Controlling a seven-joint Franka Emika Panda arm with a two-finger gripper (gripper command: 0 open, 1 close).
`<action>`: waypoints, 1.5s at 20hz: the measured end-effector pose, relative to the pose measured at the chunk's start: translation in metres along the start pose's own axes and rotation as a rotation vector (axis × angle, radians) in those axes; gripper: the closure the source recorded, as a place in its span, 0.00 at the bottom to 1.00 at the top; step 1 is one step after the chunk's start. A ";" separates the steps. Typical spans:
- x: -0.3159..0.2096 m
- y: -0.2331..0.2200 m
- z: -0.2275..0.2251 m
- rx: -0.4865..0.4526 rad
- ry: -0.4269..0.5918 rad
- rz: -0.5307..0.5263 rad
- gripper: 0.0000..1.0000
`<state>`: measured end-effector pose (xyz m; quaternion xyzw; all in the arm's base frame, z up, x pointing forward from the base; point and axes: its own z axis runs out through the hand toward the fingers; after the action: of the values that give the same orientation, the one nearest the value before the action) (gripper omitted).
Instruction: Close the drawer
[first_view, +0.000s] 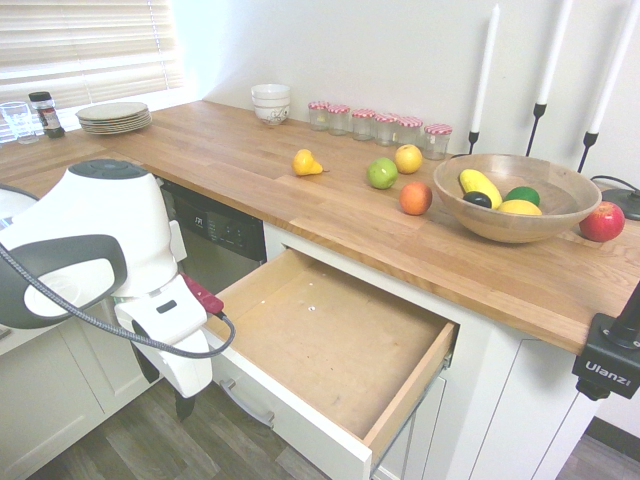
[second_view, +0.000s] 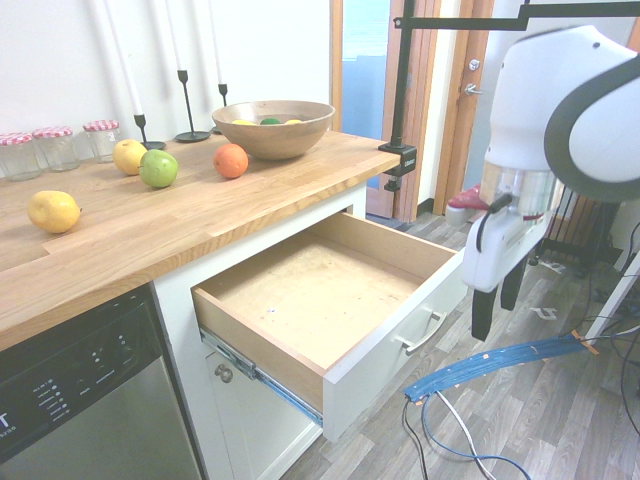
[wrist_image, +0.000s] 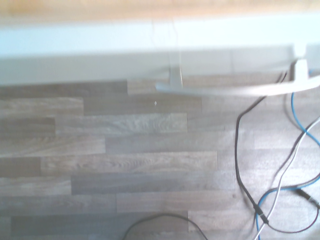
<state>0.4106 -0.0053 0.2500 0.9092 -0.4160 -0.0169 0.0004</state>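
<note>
1. While the drawer (first_view: 330, 345) stands pulled far out of the white cabinet at lower centre of the first exterior view, its bare plywood bottom lies open to view and its slim metal handle (first_view: 245, 404) sits on the white front panel.
2. At lower left of that view the white arm hangs in front of the panel, the pincer (second_view: 497, 300) pointing down at the floor, its two dark fingers (second_view: 481, 312) apart and holding nothing, just beside the drawer front at handle height in the second exterior view.
3. A wooden butcher-block table (first_view: 330, 195) runs across the upper half, carrying a wooden bowl (first_view: 515, 195) of fruit at right, a red apple (first_view: 601, 221) beside it, loose fruit near the middle, a row of small jars (first_view: 378, 126) with red-checked lids by the wall, stacked white bowls (first_view: 271, 103), and plates (first_view: 112, 115) at upper left under a blinded window.
4. Tall white candles (first_view: 486, 70) stand against the pale wall at upper right.
5. A black-fronted dishwasher (second_view: 80, 400) sits under the table beside the drawer.
6. Grey wood-plank floor (wrist_image: 125, 165) fills the wrist view, with the blurred handle across its upper part.
</note>
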 end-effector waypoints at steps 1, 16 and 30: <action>-0.001 0.001 0.009 -0.002 -0.001 -0.001 0.00; 0.030 0.013 0.112 0.015 0.003 -0.010 0.00; 0.047 0.006 0.136 0.046 0.094 -0.040 1.00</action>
<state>0.4324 -0.0432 0.1131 0.9169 -0.3975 0.0355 -0.0010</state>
